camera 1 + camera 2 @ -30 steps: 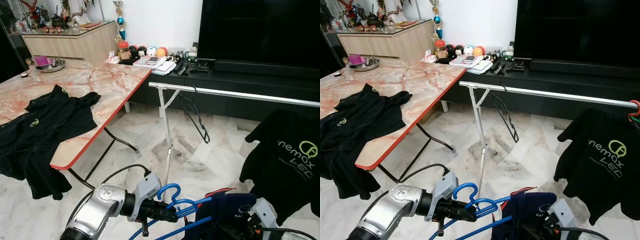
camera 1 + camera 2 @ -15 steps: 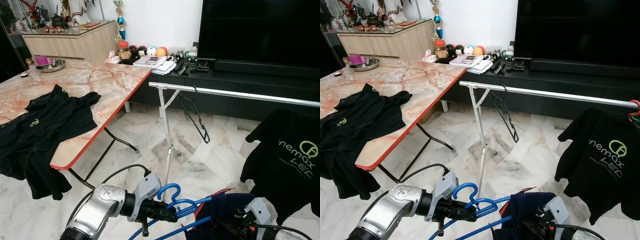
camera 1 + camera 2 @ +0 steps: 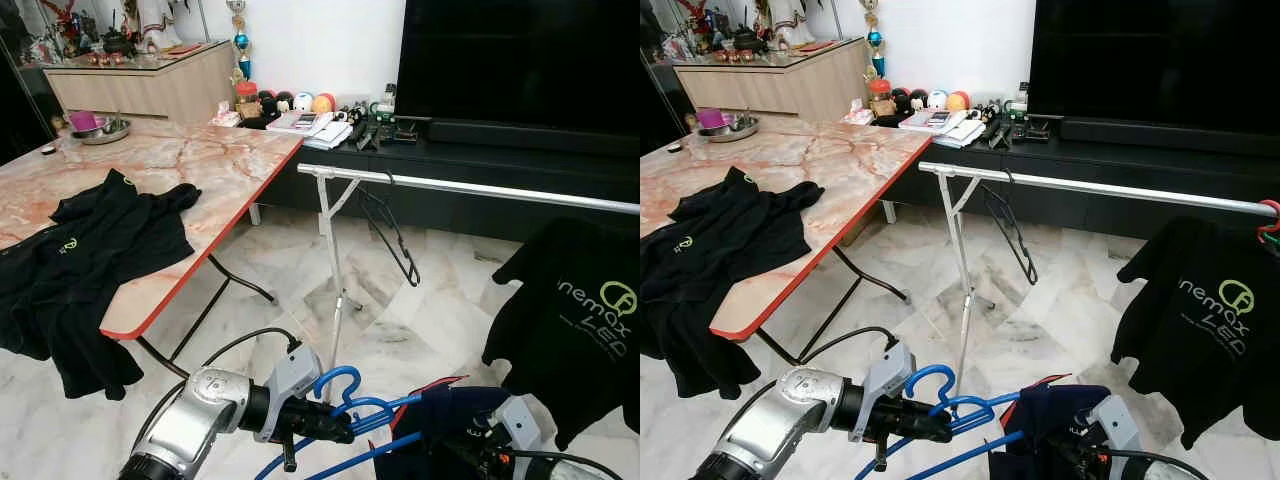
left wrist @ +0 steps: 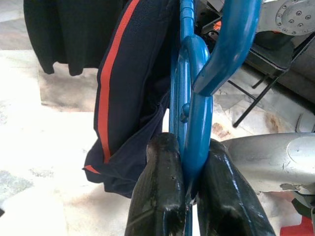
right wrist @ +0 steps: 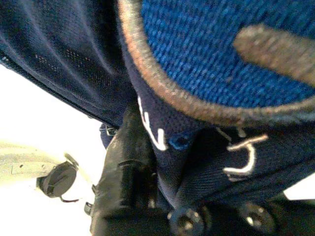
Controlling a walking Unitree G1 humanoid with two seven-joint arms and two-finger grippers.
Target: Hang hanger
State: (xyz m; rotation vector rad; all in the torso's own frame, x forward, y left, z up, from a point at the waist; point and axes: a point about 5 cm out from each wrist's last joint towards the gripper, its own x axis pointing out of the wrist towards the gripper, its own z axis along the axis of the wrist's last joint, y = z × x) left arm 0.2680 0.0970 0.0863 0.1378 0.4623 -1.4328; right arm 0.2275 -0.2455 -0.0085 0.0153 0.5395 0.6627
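Observation:
A blue plastic hanger point(image 3: 352, 405) carries a navy shirt point(image 3: 455, 425) with an orange stripe, low in front of me. My left gripper point(image 4: 187, 189) is shut on the blue hanger's neck, its black fingers point(image 4: 157, 191) pinching the plastic just below the hook point(image 3: 336, 378). At the lower right, my right gripper point(image 3: 480, 447) is pressed into the navy shirt's fabric point(image 5: 197, 98), and its fingers are buried in cloth. Ahead stands a silver clothes rail point(image 3: 470, 187) with an empty black wire hanger point(image 3: 392, 232) on it.
A black printed T-shirt point(image 3: 580, 325) hangs from the rail's right part. A marble folding table point(image 3: 190, 170) with black shirts point(image 3: 90, 250) on it stands to the left. A TV point(image 3: 520, 60) on a low black cabinet lies behind the rail. Pale marble floor lies below.
The right arm has stayed almost still with the navy shirt. The left gripper and blue hanger have barely moved.

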